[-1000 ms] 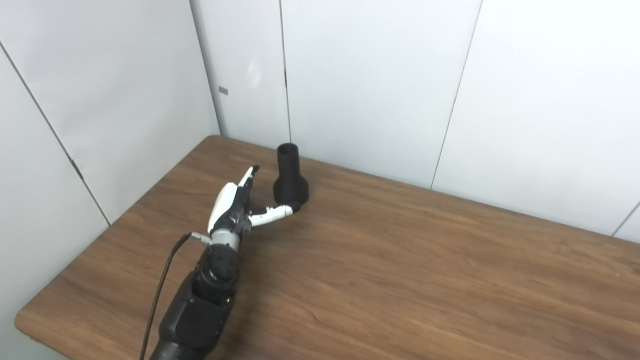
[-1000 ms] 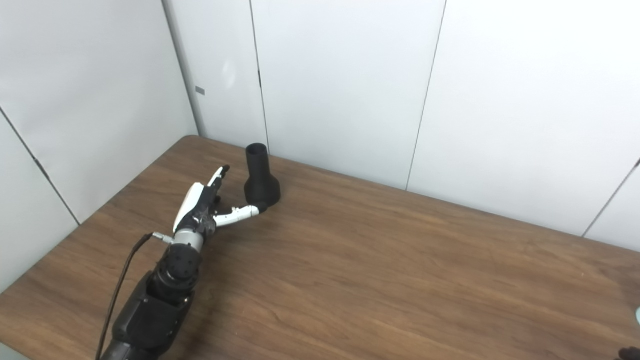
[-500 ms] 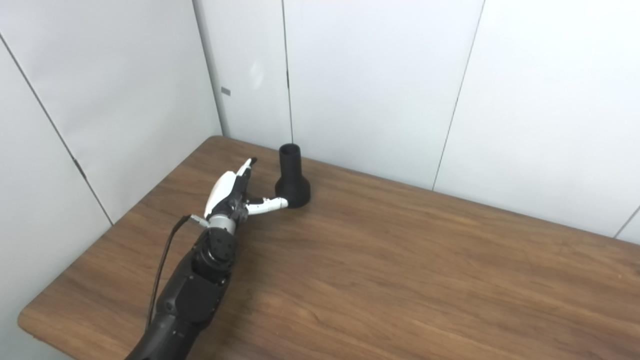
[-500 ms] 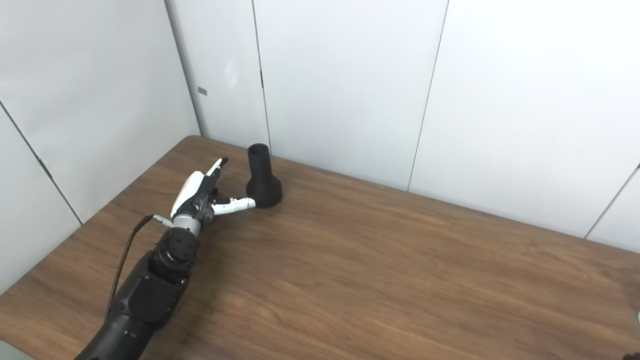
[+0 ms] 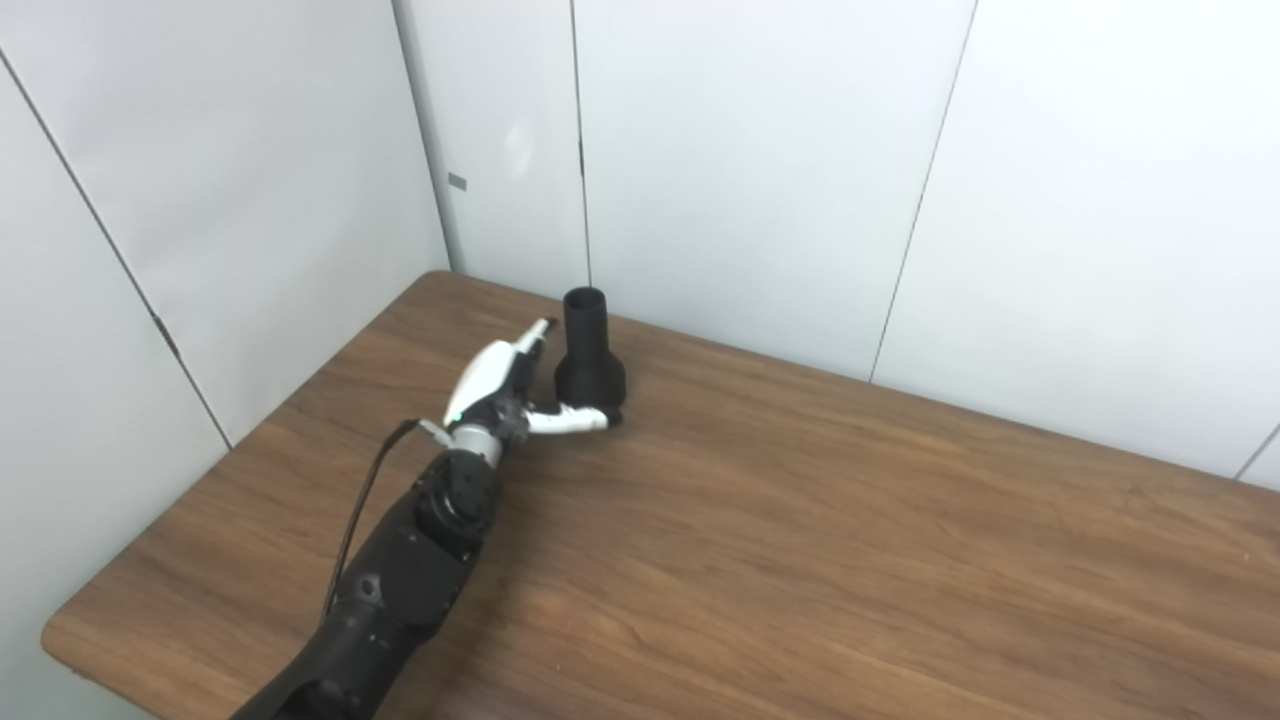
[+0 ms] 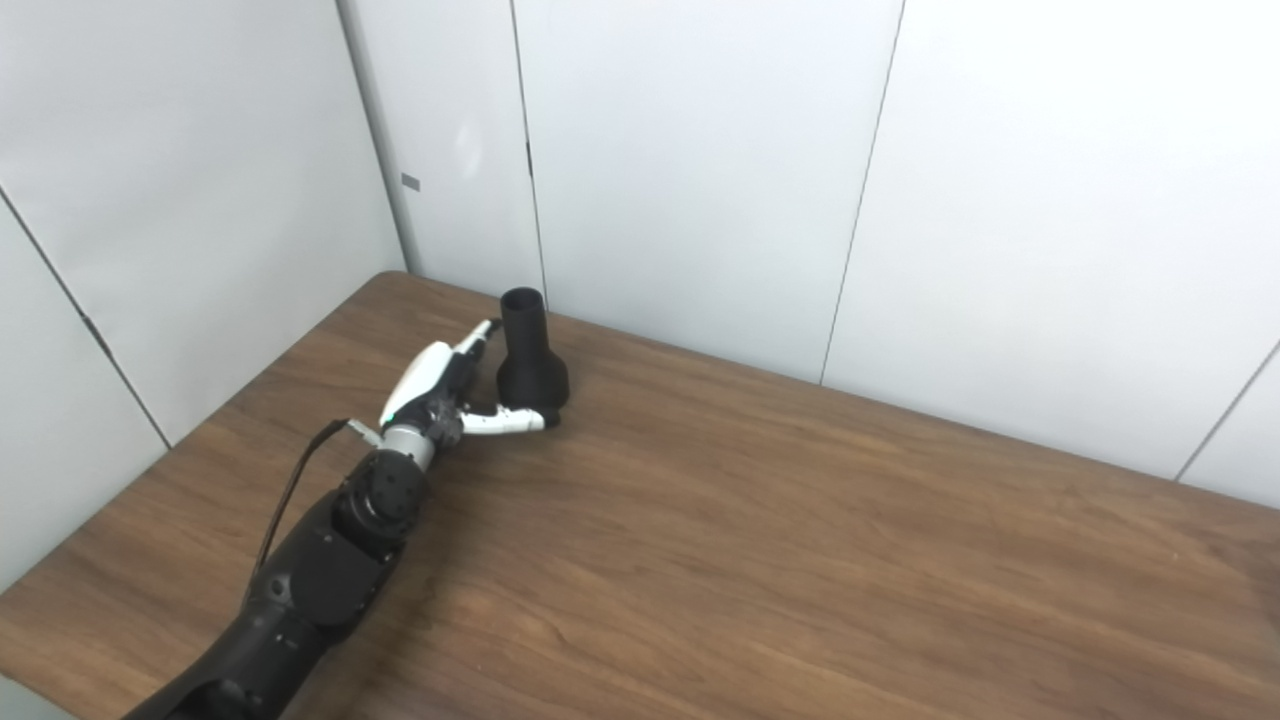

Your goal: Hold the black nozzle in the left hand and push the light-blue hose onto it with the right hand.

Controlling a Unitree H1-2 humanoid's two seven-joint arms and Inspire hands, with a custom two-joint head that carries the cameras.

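Black nozzle (image 5: pixel 589 352) upright, narrow mouth skyward, beside spread left hand (image 5: pixel 503 385).

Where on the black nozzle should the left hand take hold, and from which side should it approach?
Probably around the wide lower body of the black nozzle, coming from its left, where the open left hand already is. The nozzle stands upright on the table, and its narrow neck with the open mouth points up; that end should stay free for the hose.
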